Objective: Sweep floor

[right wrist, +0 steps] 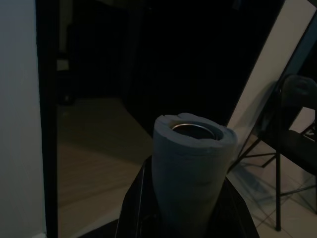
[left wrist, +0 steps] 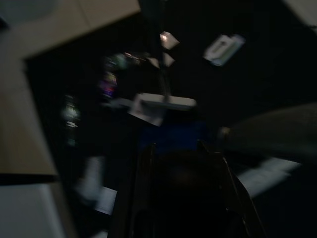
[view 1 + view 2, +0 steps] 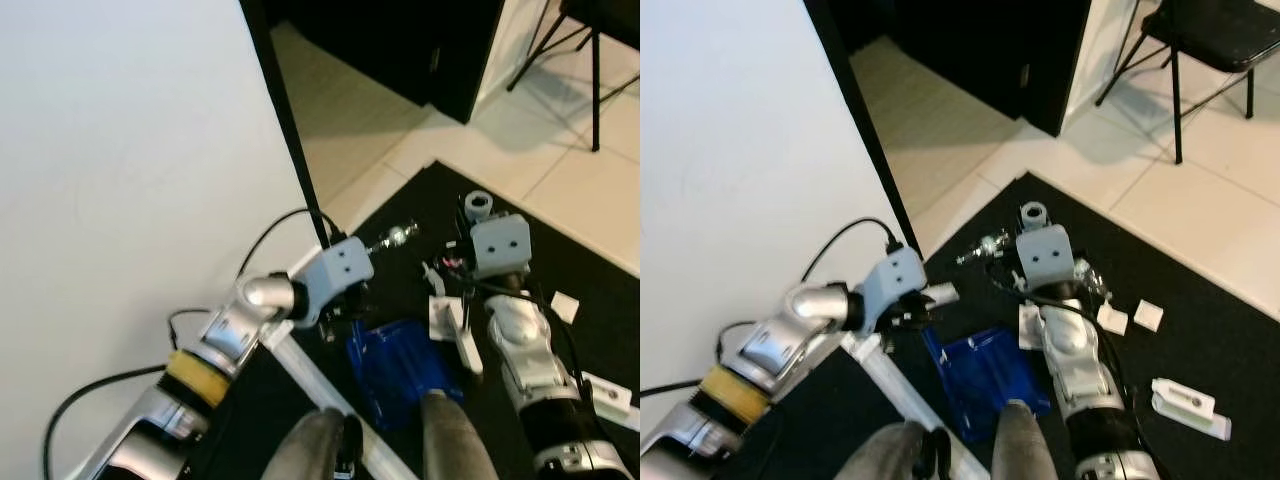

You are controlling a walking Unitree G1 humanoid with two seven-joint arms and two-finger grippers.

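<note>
A blue dustpan (image 3: 400,372) lies tilted on the black rug (image 3: 590,270) in front of my legs. My left gripper (image 3: 345,322) is at its upper left corner, shut on the dustpan. In the dark, blurred left wrist view the pan (image 2: 173,136) shows just beyond my left gripper (image 2: 176,153). My right gripper (image 3: 485,285) is shut on the broom's thin pole. The pole's grey foam-wrapped top (image 1: 190,163) sticks up between the fingers (image 1: 141,203). The white broom head (image 3: 455,325) rests right of the dustpan. Crumpled foil (image 3: 398,236), a colourful wrapper (image 3: 450,265) and white scraps (image 3: 565,305) litter the rug.
A white wall (image 3: 120,150) with a black edge strip (image 3: 290,130) stands close on my left. A white bar (image 3: 320,385) lies on the rug near my legs. A flat white packet (image 3: 610,395) lies far right. Beyond the rug are tiles, a black cabinet (image 3: 400,40) and chair legs (image 3: 595,70).
</note>
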